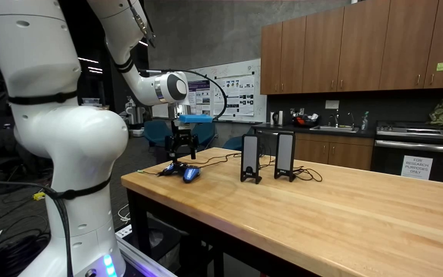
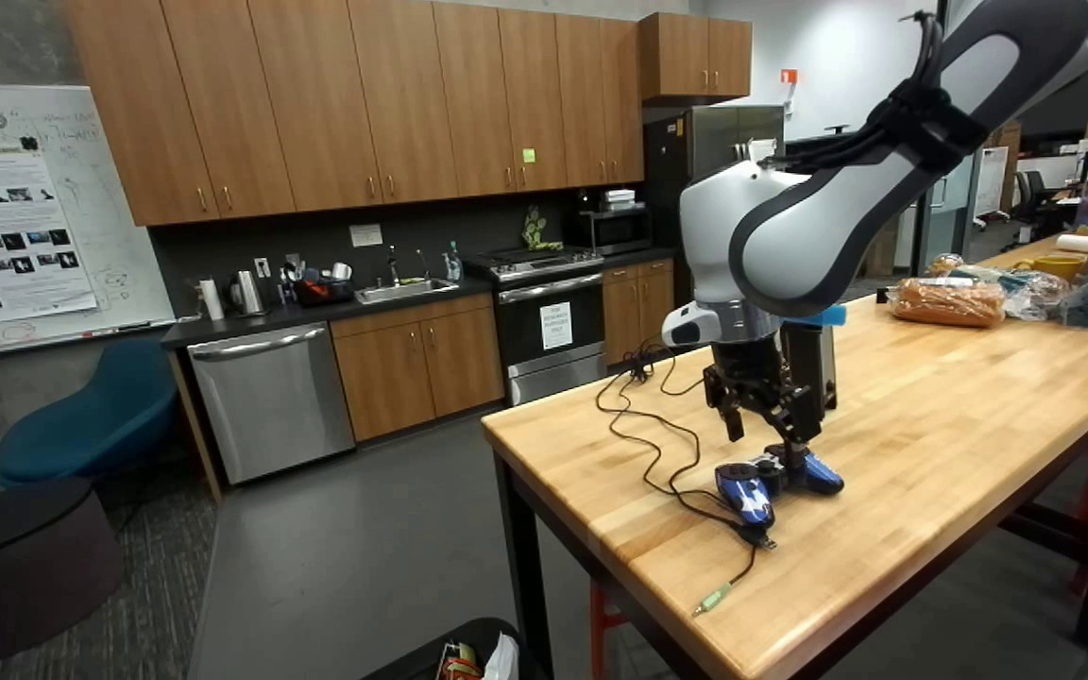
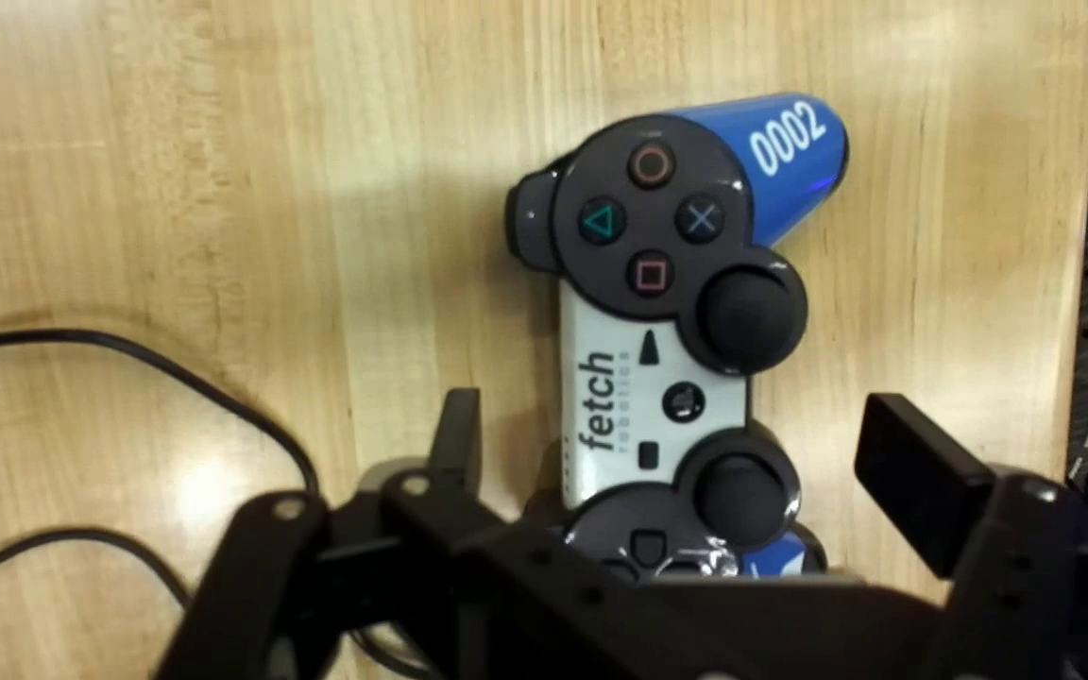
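A game controller (image 3: pixel 654 401) with a silver middle, black button pads and blue grips lies face up on the wooden table (image 2: pixel 960 425). In the wrist view my gripper (image 3: pixel 681 439) is open, its fingers spread wide on either side of the controller with bare table showing between. The gripper's own body covers the controller's lower end there. Both exterior views show the gripper (image 1: pixel 183 157) pointing down just above the controller (image 1: pixel 191 174). One finger (image 2: pixel 794 461) overlaps the controller in an exterior view; whether they touch, I cannot tell. Nothing is held.
Two upright black speakers (image 1: pixel 250 157) with grey fronts stand farther along the table. A loose black cable (image 2: pixel 665 463) runs beside the controller to a green plug (image 2: pixel 714 599) near the table edge. Bagged bread (image 2: pixel 946 302) and other packages sit at the table's far end.
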Motion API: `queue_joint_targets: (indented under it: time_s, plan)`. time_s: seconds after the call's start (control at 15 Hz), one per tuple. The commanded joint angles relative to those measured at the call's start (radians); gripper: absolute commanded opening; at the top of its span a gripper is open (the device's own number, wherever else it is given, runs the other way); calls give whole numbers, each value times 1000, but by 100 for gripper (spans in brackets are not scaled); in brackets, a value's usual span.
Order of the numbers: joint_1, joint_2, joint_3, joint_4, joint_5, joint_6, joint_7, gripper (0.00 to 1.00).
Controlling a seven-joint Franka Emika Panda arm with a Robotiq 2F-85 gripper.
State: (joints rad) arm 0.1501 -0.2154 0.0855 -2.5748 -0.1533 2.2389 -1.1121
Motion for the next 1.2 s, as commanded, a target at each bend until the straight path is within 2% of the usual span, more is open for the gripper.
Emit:
queue_joint_targets:
  time_s: [0.0,0.2,0.47,0.6,0.67,0.73,0.8,0.93,1.13]
  plan:
    - [-3,7,-12,-20,-1,3,26,100]
    - [-3,24,-18,-29,6,11,29,100]
    - [-4,52,-19,-26,8,15,33,76]
    - [-5,60,-19,-23,10,15,32,95]
    - [-5,65,-18,-20,10,14,33,97]
    - [-5,69,-17,-19,10,13,34,96]
    - [-5,71,-17,-18,10,12,35,71]
    - [-6,70,-17,-22,13,14,36,69]
    - [-9,62,-19,-26,13,14,43,47]
